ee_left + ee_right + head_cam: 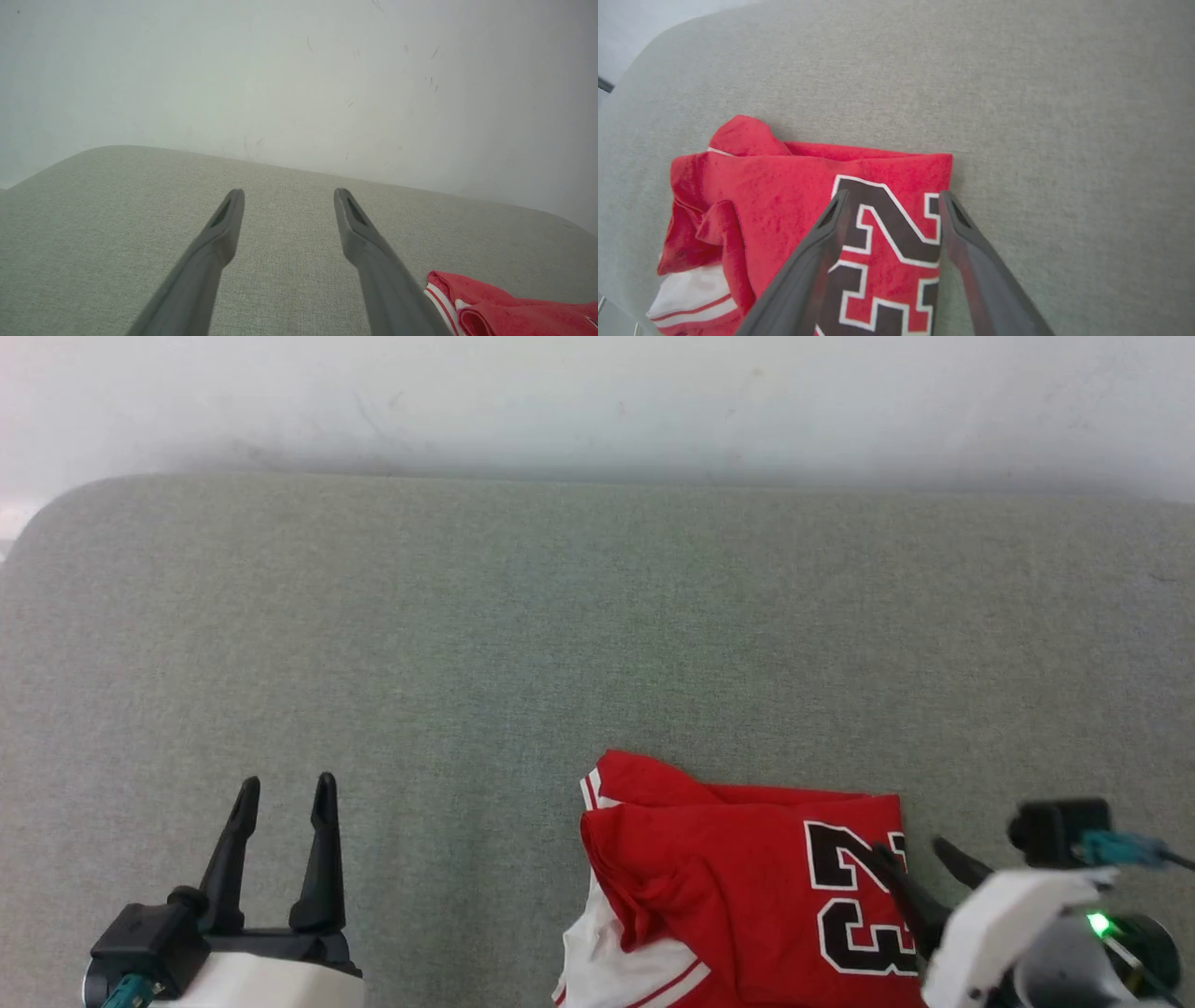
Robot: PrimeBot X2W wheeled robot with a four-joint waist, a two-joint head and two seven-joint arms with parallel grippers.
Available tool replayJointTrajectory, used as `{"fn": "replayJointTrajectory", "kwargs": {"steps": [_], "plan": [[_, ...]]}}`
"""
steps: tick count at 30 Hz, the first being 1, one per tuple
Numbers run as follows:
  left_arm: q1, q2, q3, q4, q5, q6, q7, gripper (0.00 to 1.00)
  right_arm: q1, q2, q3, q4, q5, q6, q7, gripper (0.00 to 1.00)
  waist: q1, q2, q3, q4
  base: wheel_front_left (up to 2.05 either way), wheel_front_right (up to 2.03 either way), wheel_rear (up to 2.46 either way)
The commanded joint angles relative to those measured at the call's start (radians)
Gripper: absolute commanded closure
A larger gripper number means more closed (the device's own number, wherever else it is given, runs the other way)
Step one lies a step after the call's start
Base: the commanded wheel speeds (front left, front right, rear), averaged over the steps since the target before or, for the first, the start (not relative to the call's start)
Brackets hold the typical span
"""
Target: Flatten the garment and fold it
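On the grey pad's [560, 616] near edge, the shirt [728, 859] lies rumpled; left gripper [288, 784] and right gripper [910, 854] gape empty. Recommend pinching one corner, pulling outward smoothly.

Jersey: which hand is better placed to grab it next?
Probably right. The right hand hangs open over the jersey by its number; the left hand sits apart over bare cushion.

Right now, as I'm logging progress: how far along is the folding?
Not done: the garment lies rumpled and bunched, number up. In hand: nothing; right gripper and left gripper both have open jaws. Left: flattening and folding it.
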Motion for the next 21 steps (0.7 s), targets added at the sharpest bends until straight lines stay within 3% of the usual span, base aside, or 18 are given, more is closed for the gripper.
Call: {"fn": "replayJointTrajectory", "kwargs": {"steps": [1, 6, 18, 19, 21], "plan": [[0.005, 0.007, 0.001, -0.006, 0.001, -0.007, -0.005, 0.0, 0.025, 0.001, -0.014, -0.013, 0.007, -0.001, -0.008, 0.0, 0.0, 0.0, 0.01, -0.007, 0.0, 0.0, 0.0], [0.005, 0.015, 0.003, -0.012, -0.005, -0.007, -0.005, 0.0, 0.081, 0.001, -0.035, -0.011, 0.021, -0.001, -0.027, 0.0, 0.0, 0.0, 0.028, -0.014, 0.0, 0.0, 0.0], [-0.017, 0.049, -0.02, -0.002, -0.011, -0.007, -0.005, 0.0, 0.043, 0.001, 0.024, 0.13, 0.033, -0.001, 0.0, 0.0, 0.0, 0.0, 0.045, 0.009, 0.0, 0.0, 0.0], [-0.019, 0.05, -0.021, -0.001, -0.011, -0.007, -0.005, 0.0, 0.04, 0.001, 0.02, 0.138, 0.034, -0.001, 0.004, 0.44, 0.0, 0.0, 0.046, 0.01, 0.0, 0.0, 0.0], [-0.022, 0.049, -0.022, 0.001, -0.012, -0.007, -0.005, 0.0, 0.031, 0.001, 0.013, 0.149, 0.031, -0.001, 0.006, 1.0, 0.0, 0.0, 0.047, 0.012, 0.0, 0.0, 0.0]]}}
